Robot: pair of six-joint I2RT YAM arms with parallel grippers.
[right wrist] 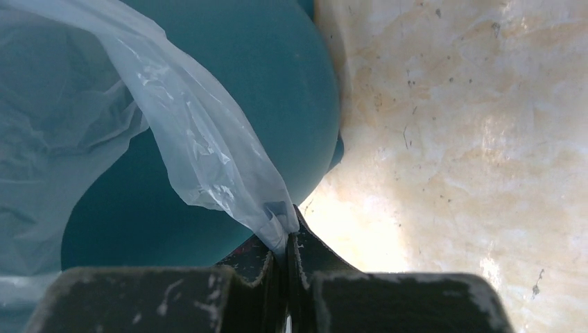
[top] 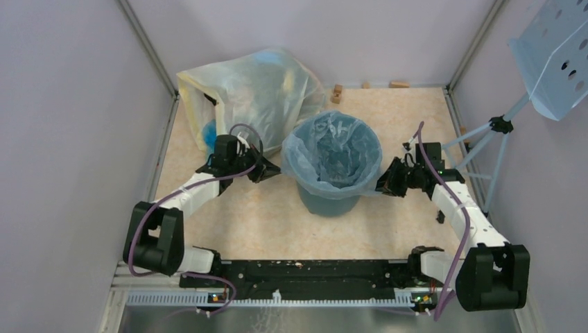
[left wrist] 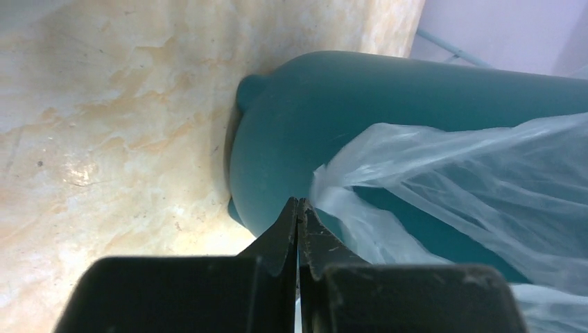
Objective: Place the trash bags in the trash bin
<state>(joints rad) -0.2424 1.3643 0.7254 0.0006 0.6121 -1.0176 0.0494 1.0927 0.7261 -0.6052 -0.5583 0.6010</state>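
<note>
Marbled beige tabletop (top: 229, 229) carries the trash bin (top: 331, 202) at its middle, with the pale-blue trash bag (top: 334, 149) sunk inside the bin and its edge folded out over the rim all round. At the bin's left side the left gripper (top: 269, 171) has its fingers pressed together on a gathered bit of that edge, while at the bin's right side the right gripper (top: 383, 186) is clamped on another pulled-out fold. Behind the bin and to its left sits a large yellowish bag (top: 256, 87).

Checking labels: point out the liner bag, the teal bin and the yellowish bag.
liner bag (top: 333, 149), top external view, film inside the mouth
teal bin (top: 327, 205), top external view, bare lower wall
yellowish bag (top: 256, 83), top external view, upper side
</note>
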